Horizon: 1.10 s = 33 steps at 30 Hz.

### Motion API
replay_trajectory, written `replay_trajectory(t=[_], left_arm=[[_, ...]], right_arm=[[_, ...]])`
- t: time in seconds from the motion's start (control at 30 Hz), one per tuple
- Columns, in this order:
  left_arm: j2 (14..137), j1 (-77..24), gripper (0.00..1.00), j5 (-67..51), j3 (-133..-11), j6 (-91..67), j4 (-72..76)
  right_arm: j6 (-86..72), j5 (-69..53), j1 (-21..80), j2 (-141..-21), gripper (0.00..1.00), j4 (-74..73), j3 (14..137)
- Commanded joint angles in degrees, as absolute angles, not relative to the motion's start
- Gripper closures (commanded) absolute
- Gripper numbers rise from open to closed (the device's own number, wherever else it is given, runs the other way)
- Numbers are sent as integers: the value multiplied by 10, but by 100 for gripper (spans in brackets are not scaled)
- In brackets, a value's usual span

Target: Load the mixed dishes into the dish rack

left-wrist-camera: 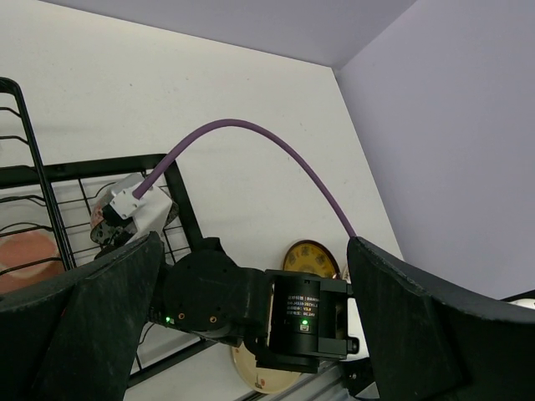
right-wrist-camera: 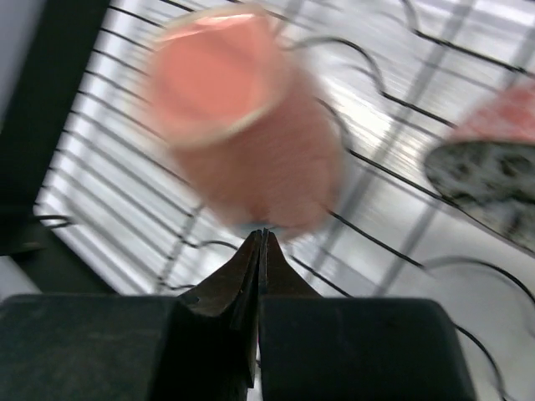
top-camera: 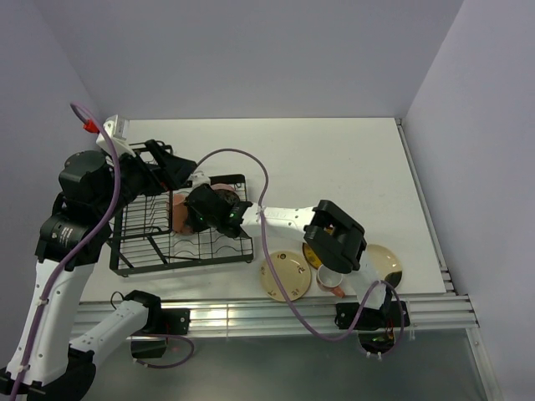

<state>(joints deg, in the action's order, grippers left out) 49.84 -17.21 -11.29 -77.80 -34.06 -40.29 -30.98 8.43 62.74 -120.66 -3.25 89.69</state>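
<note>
1. Jaws first: the right jaws are pinched fully together with nothing between them. Their tips hang right by the side of a pinkish-orange mug [right-wrist-camera: 242, 125] (it's blurry in the wrist view, so I can't tell if they actually touch it).
2. That mug rests on the wires of the black dish rack [top-camera: 150, 242]. The small dark patterned bowl [right-wrist-camera: 493, 184] sits near it, also in the rack.
3. The left jaws are spread wide with nothing in them, hovering over the rack's far edge.
4. Out on the tabletop [top-camera: 334, 167], right of the rack, are a cream plate [top-camera: 284, 277] and the mustard-yellow plate [top-camera: 387, 263]. The second mug [top-camera: 330, 280] is between them, tucked under the right arm [top-camera: 284, 219].
</note>
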Motion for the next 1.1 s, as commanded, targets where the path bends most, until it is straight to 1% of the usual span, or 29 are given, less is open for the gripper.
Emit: replay_trajectory(t=[0.0,0.03,0.07,0.17,0.3,0.53,0.57,0.6,0.63,0.7,0.77,0.8,0.87,0.9,0.93,0.97,1.0,1.03,1.07], left_arm=[[489,-171,1,-123,-786,-337,-390],[489,-171,1,-128,-783,-339,-388],[489,-171,1,-131,-783,-342,-388],[490,-171,1,-141,-782,-344,-383],[489,-171,1,-139,-779,-344,-384],[490,-171,1,-155,-762,-353,-368],[489,-171,1,-156,-761,-353,-367],[488,-171,1,-156,-761,-352,-367],[488,-171,1,-155,-762,-351,-368],[489,-171,1,-149,-766,-347,-373],[489,-171,2,-145,-767,-345,-374],[489,-171,2,-142,-766,-345,-374],[490,-171,2,-139,-766,-344,-376],[491,-171,2,-139,-765,-344,-376],[490,-170,2,-141,-765,-345,-376],[489,-170,2,-143,-764,-345,-374],[488,-171,2,-145,-764,-346,-373],[487,-171,2,-144,-764,-347,-373],[486,-171,2,-144,-764,-347,-372]], right_arm=[[-306,32,617,-1180,100,57,901],[-315,12,605,-1180,100,66,895],[-321,-56,597,-1181,100,79,891],[-350,-141,575,-1197,100,112,888],[-340,-109,578,-1166,100,124,844],[-315,-69,578,-1101,100,105,803],[-310,-68,578,-1098,98,102,804],[-298,-67,579,-1096,82,81,820],[-293,-62,579,-1098,75,63,832],[-280,-55,578,-1097,68,29,856],[-281,-56,573,-1093,62,25,860],[-288,-66,569,-1092,55,25,864],[-296,-82,560,-1099,50,11,874],[-293,-81,560,-1109,45,4,888],[-294,-83,559,-1115,44,4,894],[-300,-112,555,-1120,44,4,894],[-332,-133,551,-1127,43,13,889],[-353,-150,547,-1126,43,34,876],[-376,-158,547,-1122,43,90,860]])
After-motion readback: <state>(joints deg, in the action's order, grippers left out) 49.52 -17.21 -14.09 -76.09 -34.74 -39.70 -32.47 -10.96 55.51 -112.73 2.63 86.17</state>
